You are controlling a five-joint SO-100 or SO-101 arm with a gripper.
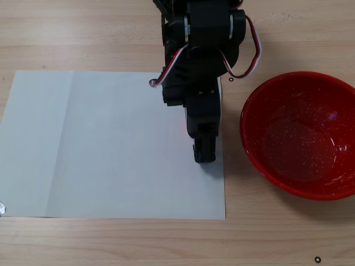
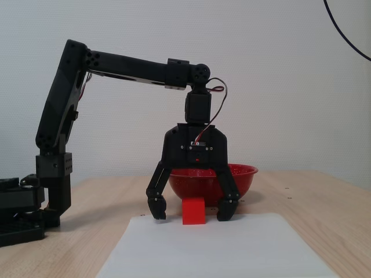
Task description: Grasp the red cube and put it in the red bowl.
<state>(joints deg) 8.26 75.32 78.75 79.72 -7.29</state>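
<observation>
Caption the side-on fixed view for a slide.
Open gripper straddles the red cube on white paper, red bowl waiting behind.

One red cube (image 2: 193, 210) shows, seen only in the side-on fixed view, where it sits on the paper between the two spread fingers (image 2: 156, 204); in the view from above the arm hides it.

One red bowl (image 1: 302, 134) stands on the tabletop (image 1: 111, 33), at the right in the view from above.

One white sheet of paper (image 1: 100, 149) lies on the tabletop, left of the bowl.

One black arm (image 2: 133, 66) reaches over the paper, and it carries one gripper (image 2: 192, 209) with two fingers.

Two small black rings lie on the bare wood: one (image 1: 231, 79) at the far side just beside the bowl, one (image 1: 317, 259) at the near edge.
</observation>
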